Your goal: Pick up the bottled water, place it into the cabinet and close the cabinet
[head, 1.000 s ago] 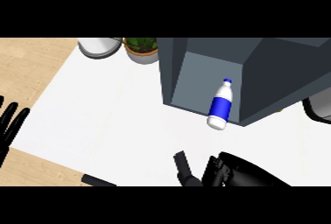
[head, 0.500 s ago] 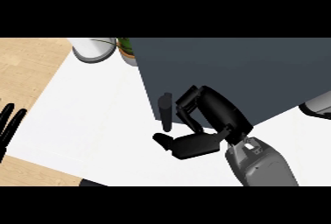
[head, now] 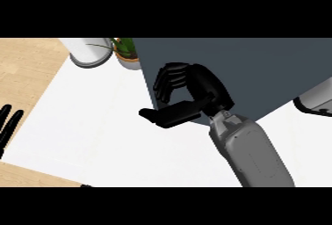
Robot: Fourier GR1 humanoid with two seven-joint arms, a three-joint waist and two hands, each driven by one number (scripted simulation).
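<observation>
The dark grey cabinet [head: 259,66] fills the upper right of the head view, and its front shows as one unbroken face. The bottled water is not visible anywhere. My right hand [head: 194,94] lies against the cabinet's left front edge, with relaxed, bent fingers [head: 174,79] on the grey face and the thumb [head: 162,116] sticking out to the left over the white mat. It holds nothing. My left hand [head: 8,125] rests open at the view's left edge, fingers up.
A white round container [head: 89,53] and a small potted plant [head: 126,53] stand just left of the cabinet at the back. A white object [head: 318,100] shows at the right edge. The white mat [head: 97,132] lies on the wooden counter [head: 26,66].
A second ago the cabinet stood open with the bottle lying inside. My right hand rose from the lower edge to the cabinet's front, the front now looks shut and the bottle is hidden.
</observation>
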